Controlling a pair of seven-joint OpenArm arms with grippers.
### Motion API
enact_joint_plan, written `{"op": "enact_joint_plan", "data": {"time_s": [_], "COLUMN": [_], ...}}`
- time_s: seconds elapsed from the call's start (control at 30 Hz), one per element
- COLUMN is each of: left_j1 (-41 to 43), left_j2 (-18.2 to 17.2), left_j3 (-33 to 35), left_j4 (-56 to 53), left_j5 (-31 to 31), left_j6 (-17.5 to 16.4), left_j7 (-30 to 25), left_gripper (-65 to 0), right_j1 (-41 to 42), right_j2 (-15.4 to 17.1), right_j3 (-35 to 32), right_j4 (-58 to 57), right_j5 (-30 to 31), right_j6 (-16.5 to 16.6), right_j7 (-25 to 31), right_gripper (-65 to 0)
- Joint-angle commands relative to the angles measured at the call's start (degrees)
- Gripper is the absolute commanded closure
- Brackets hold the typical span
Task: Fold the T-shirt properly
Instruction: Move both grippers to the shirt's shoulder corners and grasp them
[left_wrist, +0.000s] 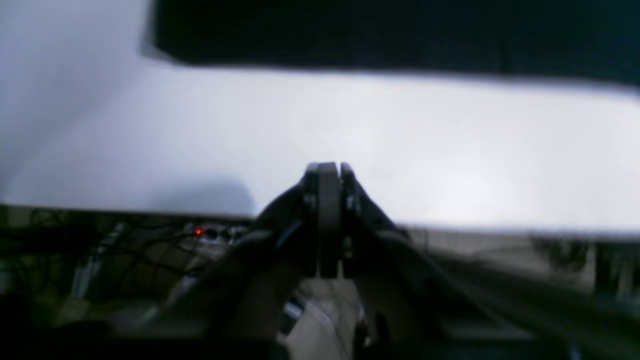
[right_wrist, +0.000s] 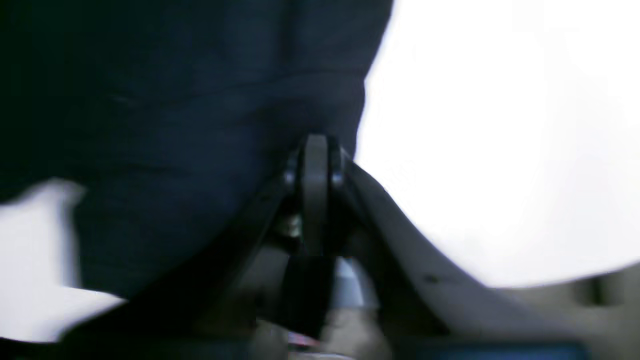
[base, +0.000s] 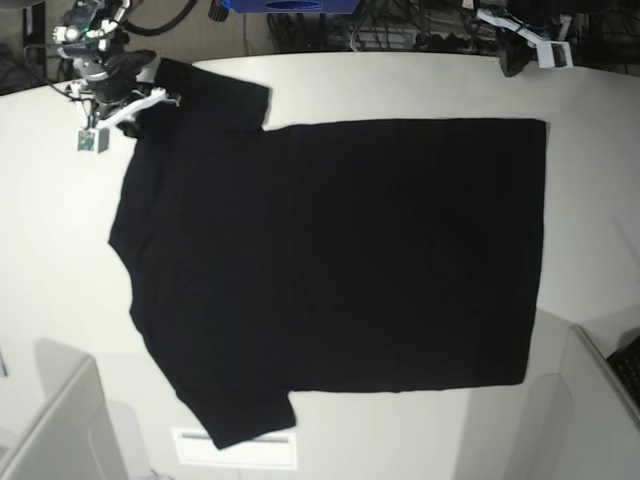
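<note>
- The right gripper (right_wrist: 316, 150) was seen at the T-shirt's (base: 330, 260) sleeve, by the tabletop's (base: 40, 260) far corner; whether its jaws gripped cloth could not be told.
- The left gripper (left_wrist: 327, 172) was clenched on nothing, near the shirt's hem.
- The shirt was spread flat, its long axis running between the arms.

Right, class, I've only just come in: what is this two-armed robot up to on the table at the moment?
A black T-shirt lies spread flat on the white table, plain side up, with no fold made yet. The right gripper sits at the sleeve near the table's far edge, over the cloth; the blurred view does not show whether it grips. The left gripper is shut, holds nothing, and is off the shirt over bare table.
</note>
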Motion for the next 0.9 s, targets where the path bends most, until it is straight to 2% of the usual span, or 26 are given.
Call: {"op": "enact_joint_plan", "data": {"time_s": [0.0, 0.07, 0.1, 0.13, 0.2, 0.27, 0.3, 0.33, 0.47, 0.53, 0.6, 0.7, 0.77, 0.87], "left_j1": [0.75, 0.57, 0.22, 0.04, 0.04, -0.04, -0.04, -0.13, -2.15, -3.38, -3.91, -4.09, -4.09, -4.18], "left_j2": [-0.59, -0.5, -0.24, -0.07, 0.37, 0.46, 0.46, 0.55, 1.69, 3.19, 3.36, 3.54, 3.63, 3.54], "left_j3": [-2.21, -5.38, -7.14, -8.63, -10.57, -11.8, -12.59, -13.47, -16.19, -17.51, -17.95, -17.95, -18.04, -17.95], "left_j4": [0.79, 0.87, 0.7, 0.61, 0.61, 0.61, 0.61, 0.61, -0.8, -1.76, -2.47, -2.99, -2.99, -3.26], "left_j5": [-1.59, -5.64, -7.66, -9.33, -11.09, -11.09, -11.09, -11.09, -11.35, -11.44, -11.61, -11.61, -11.7, -11.7], "left_j6": [0.12, -1.73, -3.22, -4.63, -6.56, -6.91, -6.91, -6.91, -7.0, -7.0, -7.09, -7.09, -7.09, -7.09], "left_j7": [-1.32, -1.32, -1.32, -1.23, -1.23, -1.23, -1.23, -1.23, -1.32, -1.23, -1.15, -1.15, -1.15, -1.15], "left_gripper": [0.0, 0.0, 0.0, 0.0, 0.0, -9.7, -13.2, -14.0, -9.5, -10.0, -14.6, -31.3, -39.7, -41.3], "right_j1": [1.3, 3.76, 5.08, 6.31, 8.68, 11.14, 12.02, 12.73, 13.08, 12.73, 12.73, 11.06, 10.09, 8.24], "right_j2": [0.56, 0.74, 1.0, 1.53, 2.76, 3.99, 4.61, 4.96, 4.96, 4.96, 4.96, 4.96, 5.66, 6.1], "right_j3": [2.64, 7.74, 10.64, 13.19, 16.88, 20.05, 20.93, 21.54, 21.63, 21.54, 21.45, 18.2, 15.12, 10.99], "right_j4": [0.88, 0.8, 0.71, 0.71, -1.4, -5.62, -8.43, -10.98, -18.63, -20.48, -21.18, -21.27, -21.27, -22.59], "right_j5": [3.9, 12.96, 17.27, 21.4, 28.26, 33.35, 34.23, 34.23, 34.15, 34.15, 34.06, 34.06, 34.06, 34.06], "right_j6": [-0.1, -0.01, -0.01, -0.01, -0.01, -0.01, -0.1, -0.1, -0.1, -0.1, -0.1, -0.1, -0.1, -0.1], "right_j7": [-0.9, -6.88, -9.78, -12.33, -17.96, -23.14, -25.08, -26.31, -26.22, -26.13, -26.48, -25.87, -23.93, -20.59], "right_gripper": [-20.9, -42.0, -49.2, -52.1, -50.6, -47.6, -46.4, -45.9, -45.8, -45.9, -45.9, -45.9, -45.6, -45.5]}}
